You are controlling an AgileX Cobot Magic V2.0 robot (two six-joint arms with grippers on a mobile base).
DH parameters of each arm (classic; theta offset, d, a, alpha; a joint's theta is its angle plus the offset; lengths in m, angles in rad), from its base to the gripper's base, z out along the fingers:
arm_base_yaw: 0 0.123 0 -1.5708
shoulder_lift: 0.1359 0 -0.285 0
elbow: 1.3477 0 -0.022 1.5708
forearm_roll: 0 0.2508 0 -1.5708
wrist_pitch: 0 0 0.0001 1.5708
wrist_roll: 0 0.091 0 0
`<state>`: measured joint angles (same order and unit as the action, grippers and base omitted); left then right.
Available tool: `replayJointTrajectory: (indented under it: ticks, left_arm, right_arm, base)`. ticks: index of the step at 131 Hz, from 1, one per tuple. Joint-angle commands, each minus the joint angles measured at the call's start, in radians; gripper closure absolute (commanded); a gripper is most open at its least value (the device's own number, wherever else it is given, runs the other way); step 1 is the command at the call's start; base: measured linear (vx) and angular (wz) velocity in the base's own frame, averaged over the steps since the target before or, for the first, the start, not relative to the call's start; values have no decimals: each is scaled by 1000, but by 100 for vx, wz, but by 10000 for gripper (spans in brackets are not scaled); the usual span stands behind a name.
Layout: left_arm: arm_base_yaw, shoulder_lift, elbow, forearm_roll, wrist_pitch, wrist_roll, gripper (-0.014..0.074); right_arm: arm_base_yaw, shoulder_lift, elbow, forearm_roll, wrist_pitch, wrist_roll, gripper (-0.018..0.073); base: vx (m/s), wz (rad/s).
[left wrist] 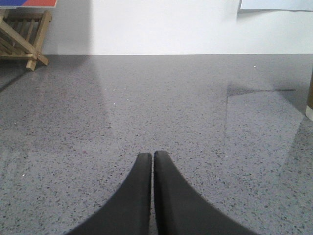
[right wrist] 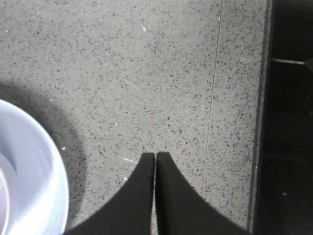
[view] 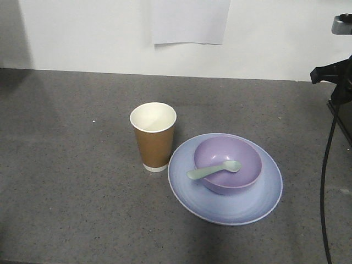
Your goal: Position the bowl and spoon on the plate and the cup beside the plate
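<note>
In the front view a light blue plate point(view: 242, 206) lies on the grey table. On it stands a lavender bowl point(view: 245, 157), and a mint-green spoon point(view: 213, 170) lies across the bowl's rim and inside. A brown paper cup point(view: 154, 137) stands upright just left of the plate. My left gripper point(left wrist: 152, 155) is shut and empty over bare table, with the cup's edge point(left wrist: 309, 98) far to its right. Also shut and empty, my right gripper point(right wrist: 155, 156) sits to the right of the plate's rim point(right wrist: 49, 196). Only the right gripper shows in the front view.
A wooden rack point(left wrist: 22, 36) stands at the back left of the table against the white wall. The table's right edge point(right wrist: 261, 122) drops to a dark floor. My black right gripper and a cable point(view: 330, 137) show at the right. A paper sheet point(view: 190, 22) hangs on the wall.
</note>
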<state>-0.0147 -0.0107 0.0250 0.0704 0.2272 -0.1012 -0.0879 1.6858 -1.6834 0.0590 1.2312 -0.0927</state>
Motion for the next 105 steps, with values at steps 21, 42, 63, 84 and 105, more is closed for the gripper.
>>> replayJointTrajectory:
  ticks: [21, 42, 63, 84, 105]
  left_arm:
    - [0, -17, 11, 6, -139, -9, 604]
    - [0, -17, 11, -6, -141, -9, 604]
    - [-2, -17, 11, -22, -141, -9, 604]
    - [-45, -17, 11, -19, -140, -8, 604]
    - [-47, -17, 11, -20, -141, -8, 604]
  right_arm:
    - [-4, -48, -28, -1, -29, -4, 568]
    - [-4, -48, -28, -1, -29, -4, 568]
    - [-4, -48, -28, -1, -25, -4, 568]
    - [-4, -48, -28, -1, -25, -4, 568]
    - [-4, -48, -28, -1, -25, -4, 568]
  base:
    - [0, 0]
    - [0, 0]
    - [0, 0]
    - [0, 0]
    - [0, 0]
